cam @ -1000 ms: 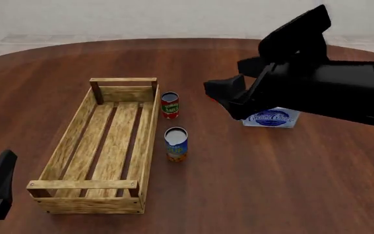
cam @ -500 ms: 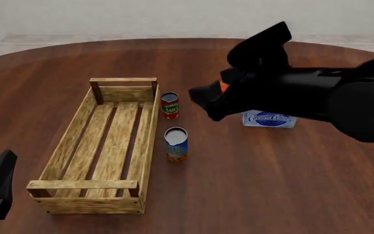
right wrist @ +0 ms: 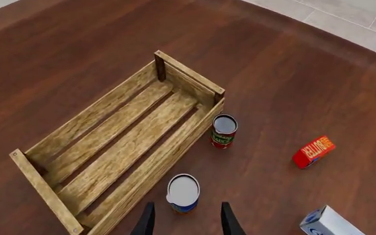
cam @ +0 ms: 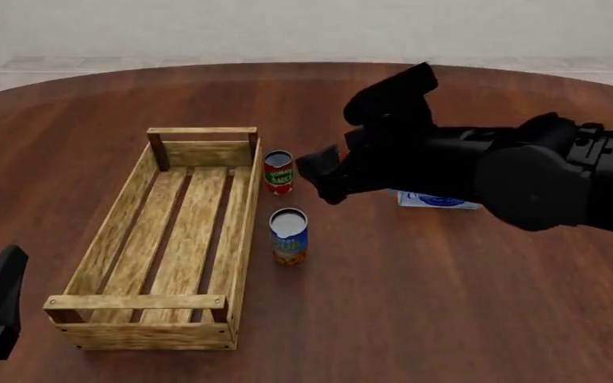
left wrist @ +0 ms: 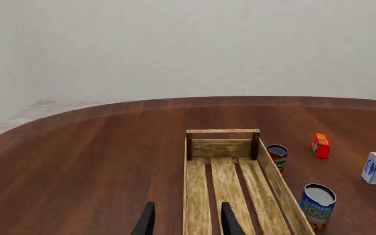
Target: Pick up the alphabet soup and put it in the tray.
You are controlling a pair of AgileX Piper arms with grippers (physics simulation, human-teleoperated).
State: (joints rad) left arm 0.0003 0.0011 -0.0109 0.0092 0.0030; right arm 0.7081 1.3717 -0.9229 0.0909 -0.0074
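Alphabet soup [cam: 288, 235]: upright on table just beside tray [cam: 104, 247], outside it, ungrasped; right gripper [right wrist: 183, 221] above can, fingers parted, empty; left gripper [left wrist: 185, 223] idle, fingers apart; pick-up and placement both outstanding, by my estimate

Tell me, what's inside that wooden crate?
Nothing: the tray shows only bare slats in every view. Both cans, the alphabet soup and the red-and-green can, stand outside beside it.
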